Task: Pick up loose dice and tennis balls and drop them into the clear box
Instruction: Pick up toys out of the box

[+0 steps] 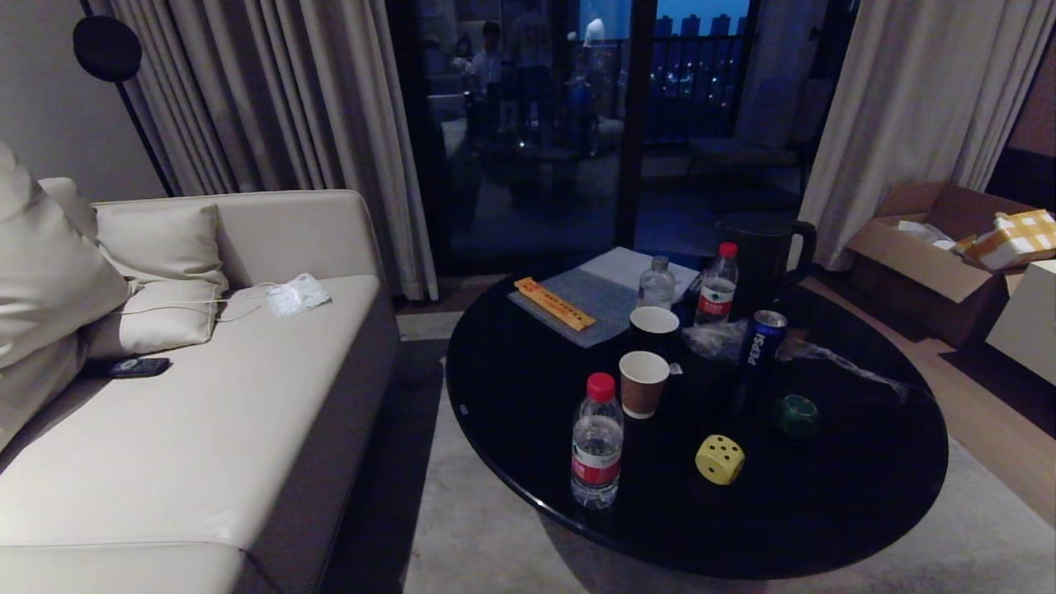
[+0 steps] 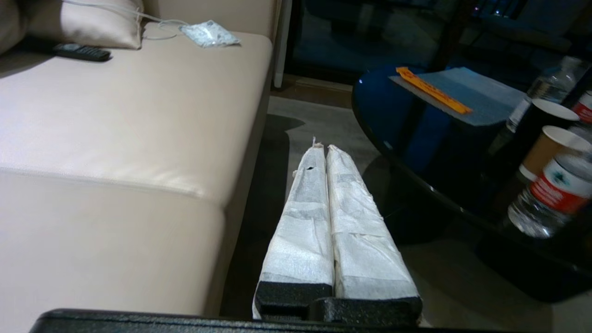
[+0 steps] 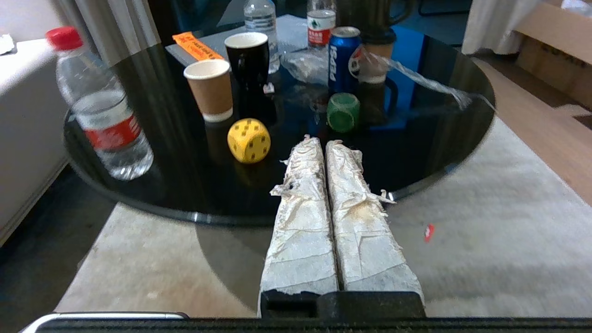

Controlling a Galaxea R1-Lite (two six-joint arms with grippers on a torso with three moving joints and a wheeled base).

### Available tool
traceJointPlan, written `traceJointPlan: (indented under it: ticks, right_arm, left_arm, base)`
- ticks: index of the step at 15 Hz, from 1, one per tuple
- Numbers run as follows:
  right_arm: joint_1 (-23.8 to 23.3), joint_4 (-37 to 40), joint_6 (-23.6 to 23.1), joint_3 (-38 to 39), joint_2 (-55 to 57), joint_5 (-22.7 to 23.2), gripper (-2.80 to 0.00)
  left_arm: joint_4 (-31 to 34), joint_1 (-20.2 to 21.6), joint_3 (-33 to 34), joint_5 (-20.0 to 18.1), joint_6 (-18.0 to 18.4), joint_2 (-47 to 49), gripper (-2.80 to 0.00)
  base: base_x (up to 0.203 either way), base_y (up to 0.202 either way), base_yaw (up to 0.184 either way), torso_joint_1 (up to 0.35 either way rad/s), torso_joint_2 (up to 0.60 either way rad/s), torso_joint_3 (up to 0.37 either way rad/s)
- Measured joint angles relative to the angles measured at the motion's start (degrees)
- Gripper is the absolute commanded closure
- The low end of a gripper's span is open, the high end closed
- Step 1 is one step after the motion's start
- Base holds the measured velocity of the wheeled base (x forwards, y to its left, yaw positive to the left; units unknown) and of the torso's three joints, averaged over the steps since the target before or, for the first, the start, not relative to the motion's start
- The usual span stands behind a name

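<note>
On the round black worktop (image 1: 511, 396), near its front edge, sits a yellow die (image 1: 719, 459) w/ black pips; a dark green die (image 1: 795, 415) lies just behind it toward the right edge, apart from it. Farther back: a water bottle (image 1: 596, 441) at the front-left edge, a brown paper cup (image 1: 643, 384), a black cup (image 1: 654, 329) and a Pepsi can (image 1: 761, 339). Right gripper (image 3: 325, 145) hovers off the front edge, jaws together, holding nothing. Left gripper (image 2: 323, 150) hangs over the rug betw. sofa (image 2: 138, 129) and worktop, jaws together, empty. No clear box or tennis balls visible.
</note>
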Motion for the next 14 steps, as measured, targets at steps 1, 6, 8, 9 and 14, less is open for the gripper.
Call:
traceJointPlan:
  ticks: [1,6,8,9,14]
  right_arm:
    - [0.00,0.00,0.00,0.00,0.00,0.00,0.00]
    - [0.00,-0.01,0.00,0.00,0.00,-0.05,0.00]
    - [0.00,0.00,0.02,0.00,0.00,-0.02,0.00]
    - [0.00,0.00,0.00,0.00,0.00,-0.02,0.00]
    - [0.00,0.00,0.09,0.00,0.00,-0.07,0.00]
  left_arm:
    - [0.00,0.00,0.00,0.02,0.01,0.00,0.00]
    - [0.00,0.00,0.00,0.00,0.00,0.00,0.00]
    - [0.01,0.00,0.00,0.00,0.10,0.00,0.00]
    - [0.02,0.00,0.00,-0.02,0.11,0.00,0.00]
    - [-0.01,0.00,0.00,0.07,0.05,0.00,0.00]
  base:
    - [0.182,0.000,-0.002,-0.001,0.01,-0.001]
    - [0.168,0.000,-0.002,0.002,0.00,0.002]
    - [0.000,0.000,0.000,0.000,0.00,0.000]
    - [0.000,0.000,0.000,0.000,0.00,0.000]
    - [0.000,0.000,0.000,0.000,0.00,0.000]
